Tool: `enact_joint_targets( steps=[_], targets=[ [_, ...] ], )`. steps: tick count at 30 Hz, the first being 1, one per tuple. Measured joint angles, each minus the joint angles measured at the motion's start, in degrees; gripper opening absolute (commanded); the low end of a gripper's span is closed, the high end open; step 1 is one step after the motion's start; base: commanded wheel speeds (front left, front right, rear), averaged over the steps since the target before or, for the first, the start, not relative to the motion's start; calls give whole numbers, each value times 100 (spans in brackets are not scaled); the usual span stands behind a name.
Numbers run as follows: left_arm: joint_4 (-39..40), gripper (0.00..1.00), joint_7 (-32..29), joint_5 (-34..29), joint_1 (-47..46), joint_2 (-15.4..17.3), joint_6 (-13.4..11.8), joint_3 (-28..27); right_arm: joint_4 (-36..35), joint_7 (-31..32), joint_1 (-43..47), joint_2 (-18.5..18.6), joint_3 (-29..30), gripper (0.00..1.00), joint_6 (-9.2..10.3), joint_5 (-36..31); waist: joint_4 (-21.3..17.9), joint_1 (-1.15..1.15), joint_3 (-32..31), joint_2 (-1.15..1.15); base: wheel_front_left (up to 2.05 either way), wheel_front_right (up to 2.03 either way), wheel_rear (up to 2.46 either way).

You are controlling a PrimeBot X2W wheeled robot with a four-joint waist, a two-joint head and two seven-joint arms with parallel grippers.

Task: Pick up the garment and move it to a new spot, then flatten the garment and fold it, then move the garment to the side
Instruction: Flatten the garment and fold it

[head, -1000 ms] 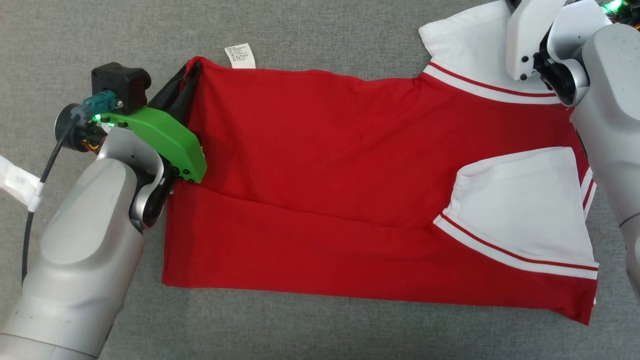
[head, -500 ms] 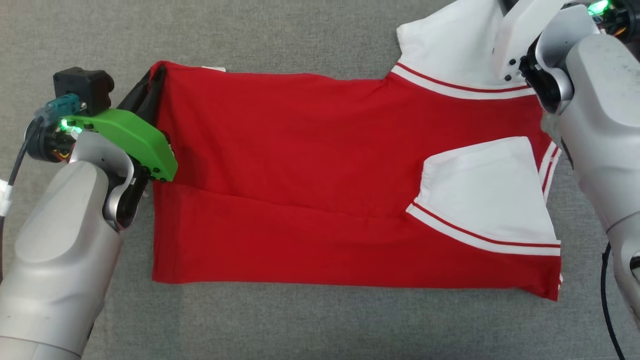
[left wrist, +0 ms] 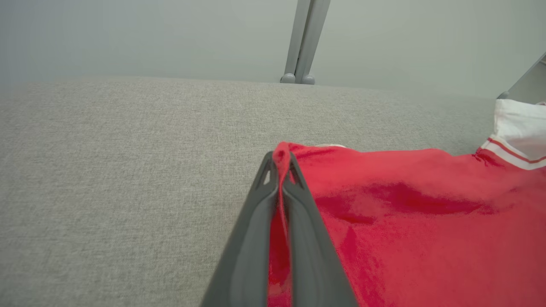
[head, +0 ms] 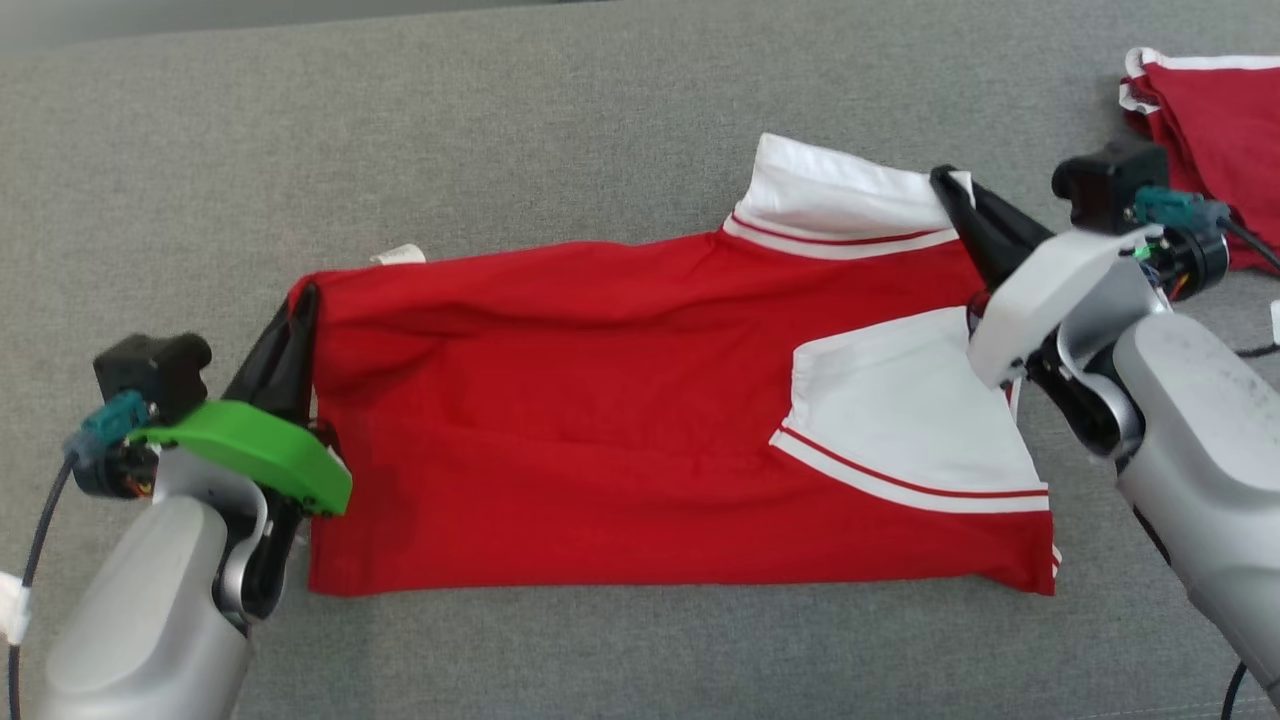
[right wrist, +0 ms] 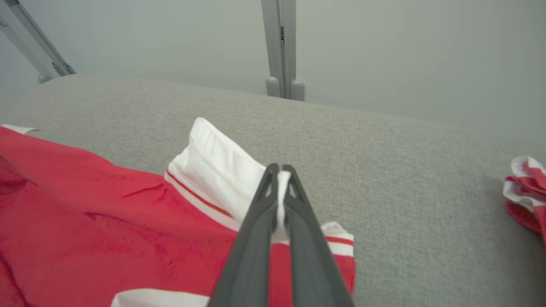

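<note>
mid-fold, centre frame: pinching the upper edge of the shirt (head: 620,400) in left gripper (head: 303,300) and right gripper (head: 948,182), clamped tight; next, probably drawing evenly down-frame.

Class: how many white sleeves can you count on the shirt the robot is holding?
2. The far sleeve juts out, pinched by the right tool; the near sleeve lies folded onto the red body.

Both my claws are pinched tight here, left gripper (head: 303,300) nipping a red edge of the garment (head: 600,400) at its fingertips, right gripper (head: 946,180) nipping a white bit, pale forearms trailing behind each.
</note>
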State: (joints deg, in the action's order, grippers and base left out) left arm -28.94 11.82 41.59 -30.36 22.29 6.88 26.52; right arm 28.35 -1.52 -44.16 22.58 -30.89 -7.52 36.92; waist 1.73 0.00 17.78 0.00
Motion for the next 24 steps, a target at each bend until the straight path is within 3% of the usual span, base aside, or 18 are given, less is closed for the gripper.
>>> enact_joint_targets(
  steps=[7,16,18,20,21,22,23,24],
  targets=[
    [550,0,166,192,1004,-3,-191,-124,-1023,62,1356,153,548,0,0,-46,-75,0,-356,0,0,0,0],
    [544,0,246,411,1707,-130,-320,-275,-1696,310,2588,-336,1360,0,0,-425,-187,0,-572,0,0,0,0],
    [346,14,271,463,1827,-177,-319,-283,-1752,378,2829,-491,1450,0,0,-606,-213,0,-632,0,0,0,0],
    [194,36,283,465,1878,-202,-319,-291,-1745,382,2971,-570,1537,3,0,-775,-230,0,-681,0,0,0,0],
    [120,91,287,466,1906,-216,-320,-328,-1733,368,3046,-632,1602,24,0,-791,-237,0,-706,0,0,0,0],
    [73,100,288,466,1933,-232,-320,-361,-1729,356,3105,-684,1647,36,0,-820,-243,0,-727,0,0,0,0],
    [35,100,294,466,1970,-255,-320,-400,-1730,344,3188,-733,1701,98,0,-873,-248,0,-753,0,0,0,0],
    [15,100,296,464,2011,-286,-320,-439,-1734,300,3264,-779,1770,100,0,-928,-253,0,-779,0,0,0,0]
  ],
)
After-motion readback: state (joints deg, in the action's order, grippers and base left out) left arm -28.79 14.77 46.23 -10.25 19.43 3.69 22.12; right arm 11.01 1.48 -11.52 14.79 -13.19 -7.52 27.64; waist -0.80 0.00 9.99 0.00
